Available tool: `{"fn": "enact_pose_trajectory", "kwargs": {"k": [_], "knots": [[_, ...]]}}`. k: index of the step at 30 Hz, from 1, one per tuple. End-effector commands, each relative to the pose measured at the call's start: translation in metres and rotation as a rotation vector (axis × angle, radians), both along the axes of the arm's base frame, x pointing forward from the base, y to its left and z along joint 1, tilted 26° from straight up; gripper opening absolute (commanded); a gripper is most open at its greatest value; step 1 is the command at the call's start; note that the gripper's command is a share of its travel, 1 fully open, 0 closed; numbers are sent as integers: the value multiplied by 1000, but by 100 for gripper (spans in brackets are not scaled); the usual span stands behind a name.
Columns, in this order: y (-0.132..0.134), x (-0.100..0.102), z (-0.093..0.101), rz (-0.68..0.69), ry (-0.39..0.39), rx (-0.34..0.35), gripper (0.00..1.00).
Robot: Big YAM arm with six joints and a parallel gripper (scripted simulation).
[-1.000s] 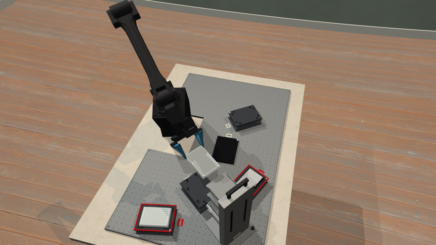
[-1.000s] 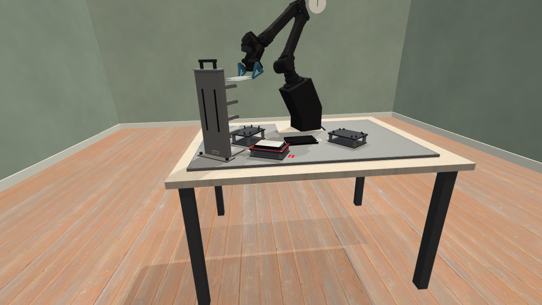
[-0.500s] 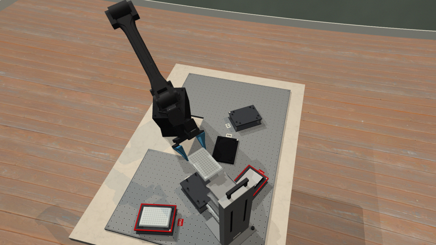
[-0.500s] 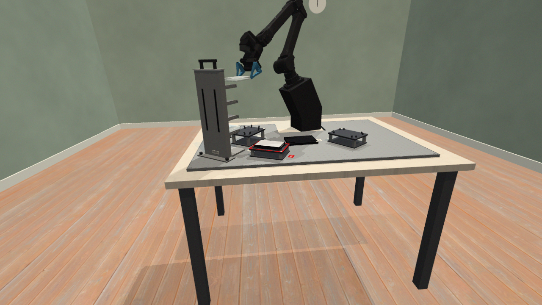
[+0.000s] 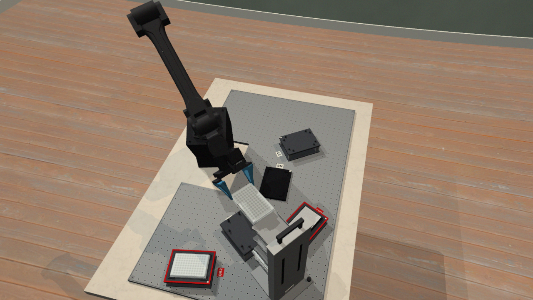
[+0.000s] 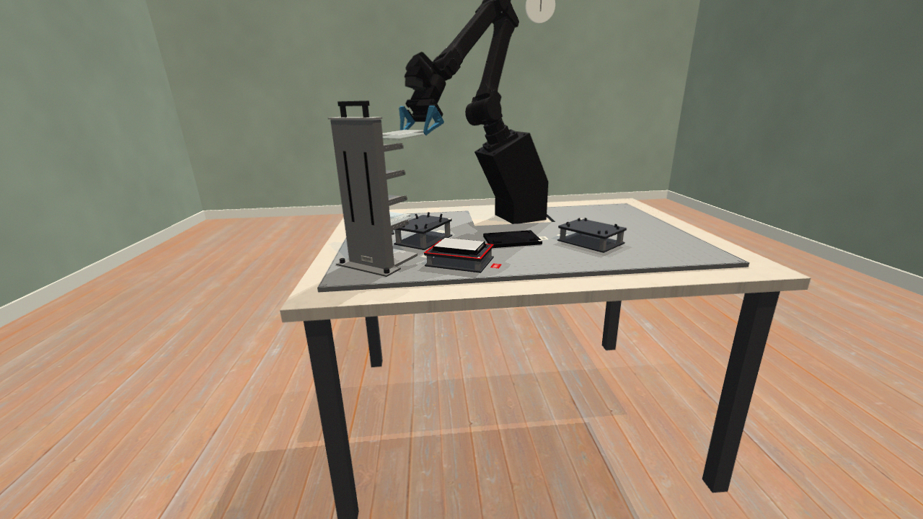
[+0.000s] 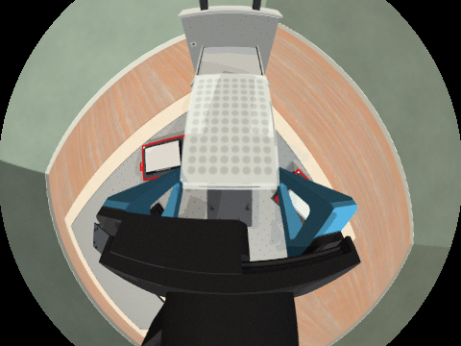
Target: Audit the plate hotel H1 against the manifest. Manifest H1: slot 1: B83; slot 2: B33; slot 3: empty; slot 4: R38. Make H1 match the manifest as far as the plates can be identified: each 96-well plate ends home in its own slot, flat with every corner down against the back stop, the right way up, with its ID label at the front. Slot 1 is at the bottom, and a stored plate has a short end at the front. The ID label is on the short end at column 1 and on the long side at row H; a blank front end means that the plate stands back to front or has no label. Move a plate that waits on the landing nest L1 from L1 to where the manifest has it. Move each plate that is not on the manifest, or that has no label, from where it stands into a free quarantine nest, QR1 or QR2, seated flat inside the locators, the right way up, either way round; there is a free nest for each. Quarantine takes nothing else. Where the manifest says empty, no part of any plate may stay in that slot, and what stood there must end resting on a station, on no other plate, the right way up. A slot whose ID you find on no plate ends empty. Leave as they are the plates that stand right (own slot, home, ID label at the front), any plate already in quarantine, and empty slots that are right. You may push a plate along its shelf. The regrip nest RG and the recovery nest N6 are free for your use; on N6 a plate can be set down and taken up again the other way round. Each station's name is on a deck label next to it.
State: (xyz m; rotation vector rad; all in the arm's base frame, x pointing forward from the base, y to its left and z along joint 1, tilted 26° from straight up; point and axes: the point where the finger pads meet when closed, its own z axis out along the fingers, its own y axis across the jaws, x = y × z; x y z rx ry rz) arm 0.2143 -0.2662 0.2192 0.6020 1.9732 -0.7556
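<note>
Near the counter's front left corner stands the plate hotel (image 6: 351, 187), a clear 96-well plate (image 7: 230, 135) jutting level from the front of its top slot. The pincer (image 6: 419, 129), spread wide, pinches that plate's outer end across its long sides. Farther in, mid-counter, small deck labels read N6 (image 5: 280, 165) and L1 (image 5: 277, 153).

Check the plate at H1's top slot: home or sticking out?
Sticking out. Most of the plate overhangs the front of the hotel, with the gripper holding its near end.
</note>
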Motion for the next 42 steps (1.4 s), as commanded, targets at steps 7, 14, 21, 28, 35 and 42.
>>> {"fn": "enact_pose_trajectory", "kwargs": {"k": [7,14,21,28,35,42], "knots": [[-8,10,27,3,-38,-44,86],[-8,10,27,3,-38,-44,86],[-8,10,27,3,-38,-44,86],[-12,18,45,8,-66,-62,86],[-13,20,33,10,-54,-48,86],[-16,23,33,8,-53,-47,86]]}}
